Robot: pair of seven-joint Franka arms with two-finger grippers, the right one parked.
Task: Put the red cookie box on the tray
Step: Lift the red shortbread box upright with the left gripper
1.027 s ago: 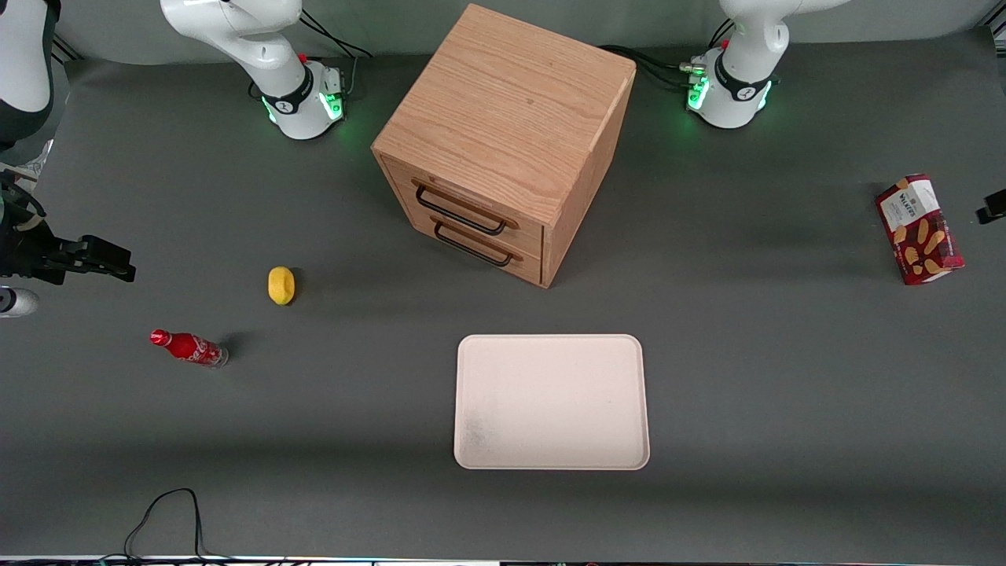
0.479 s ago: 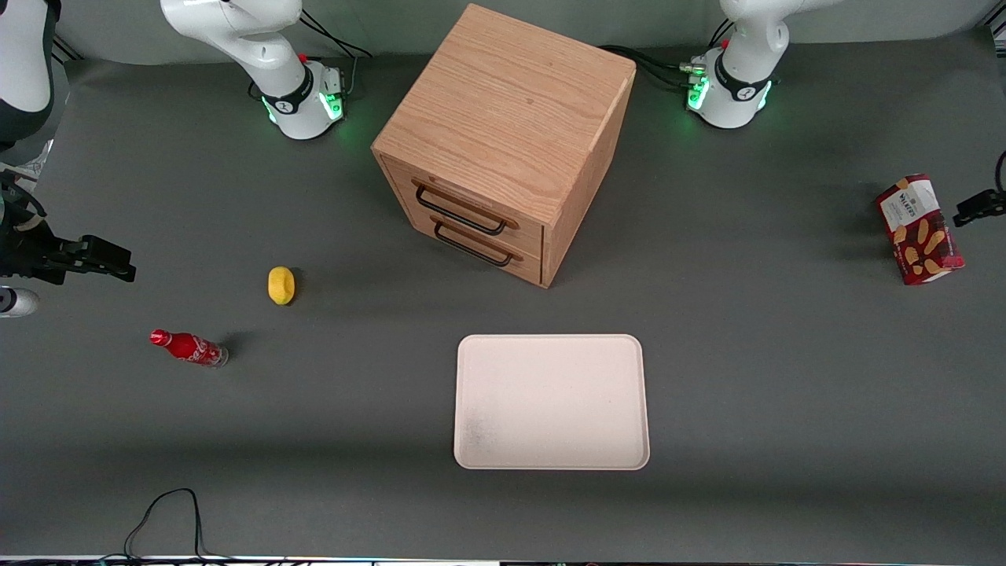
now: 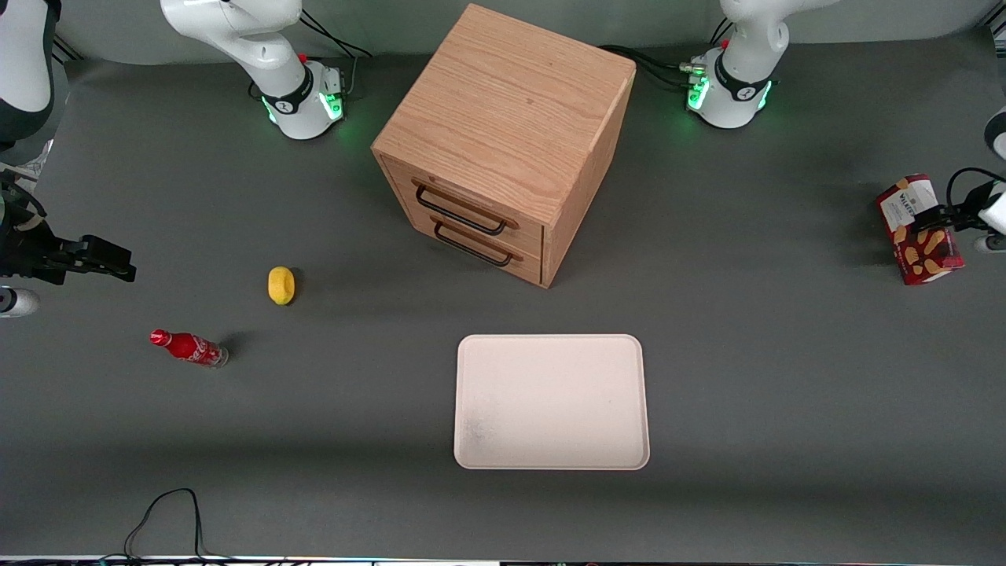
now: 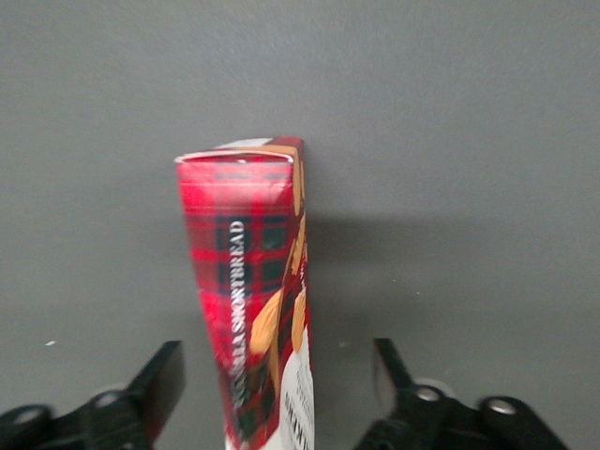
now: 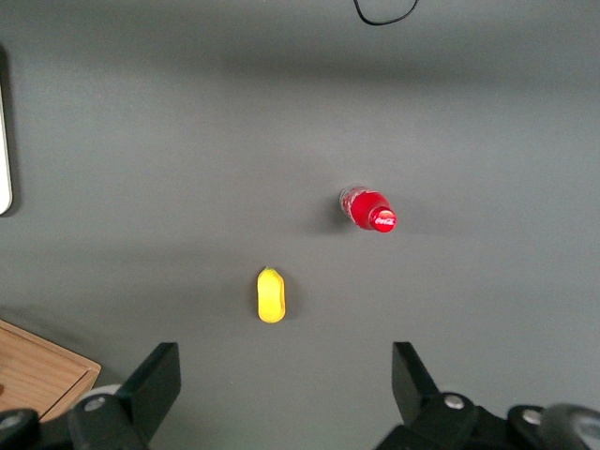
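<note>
red cookie box (image 3: 919, 229): 1, working arm's end, part covered by the arm
tray (image 3: 552, 402): 1, bare
gripper (image 4: 279, 384): fingers spread, straddling the box, no contact
drawer cabinet (image 3: 503, 145): 1

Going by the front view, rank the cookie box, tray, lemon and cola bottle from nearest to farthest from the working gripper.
1. Red cookie box, directly under the open gripper.
2. Tray, mid-table, nearer the camera.
3. Lemon, toward the parked arm's end.
4. Cola bottle, farther toward that end.
</note>
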